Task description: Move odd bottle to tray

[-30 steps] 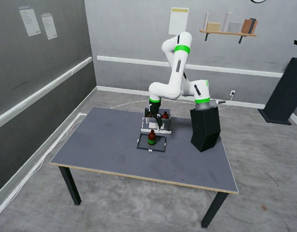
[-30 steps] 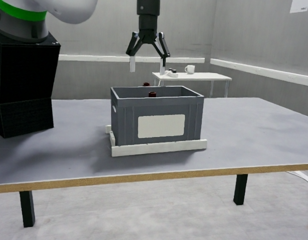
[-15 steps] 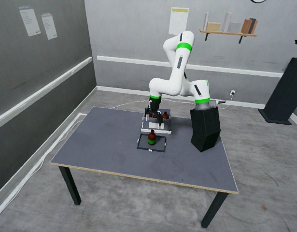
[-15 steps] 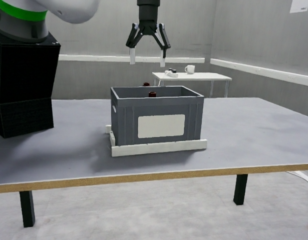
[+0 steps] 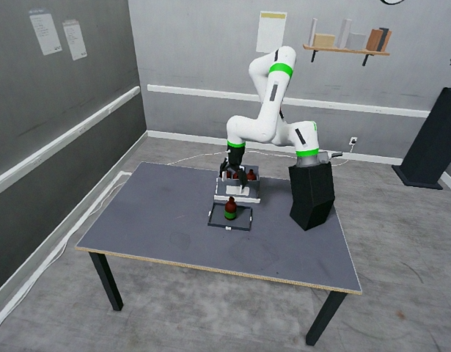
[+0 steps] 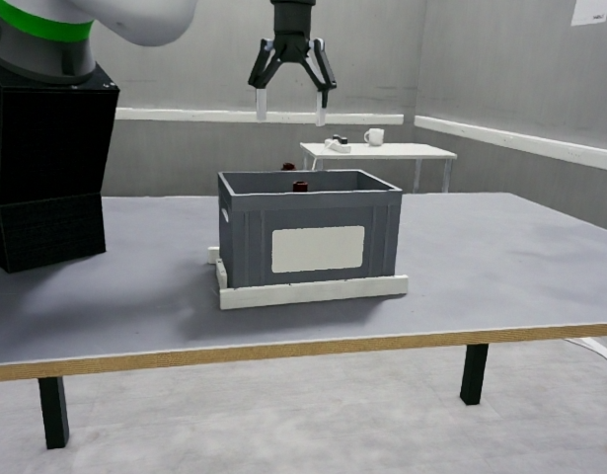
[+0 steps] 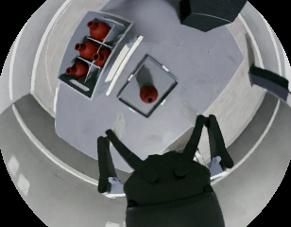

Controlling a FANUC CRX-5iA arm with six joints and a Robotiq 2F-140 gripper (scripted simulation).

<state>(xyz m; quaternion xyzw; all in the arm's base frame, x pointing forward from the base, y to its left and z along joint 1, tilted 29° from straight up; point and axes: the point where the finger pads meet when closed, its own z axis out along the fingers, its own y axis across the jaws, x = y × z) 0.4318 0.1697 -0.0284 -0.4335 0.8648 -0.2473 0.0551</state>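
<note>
A red-brown bottle with a green band (image 5: 230, 209) (image 7: 148, 94) stands upright on the dark tray (image 5: 238, 229) (image 7: 162, 99), apart from the gripper. Several similar bottles stand in the grey crate (image 5: 253, 187) (image 6: 247, 245); the wrist view shows one bottle (image 7: 98, 30) at the top and another bottle (image 7: 79, 69) at the lower left. A bottle neck (image 6: 299, 187) shows above the crate's near rim. Neck thickness differences are too small to tell. My gripper (image 5: 232, 182) (image 6: 291, 120) is open and empty, well above the crate's rim in the exterior view.
White bars (image 5: 237, 199) (image 6: 313, 293) lie along the crate's base, one between crate and tray. The black robot pedestal (image 5: 312, 195) (image 6: 48, 153) stands to one side of the crate. A small white table (image 6: 411, 151) with a mug is in the background.
</note>
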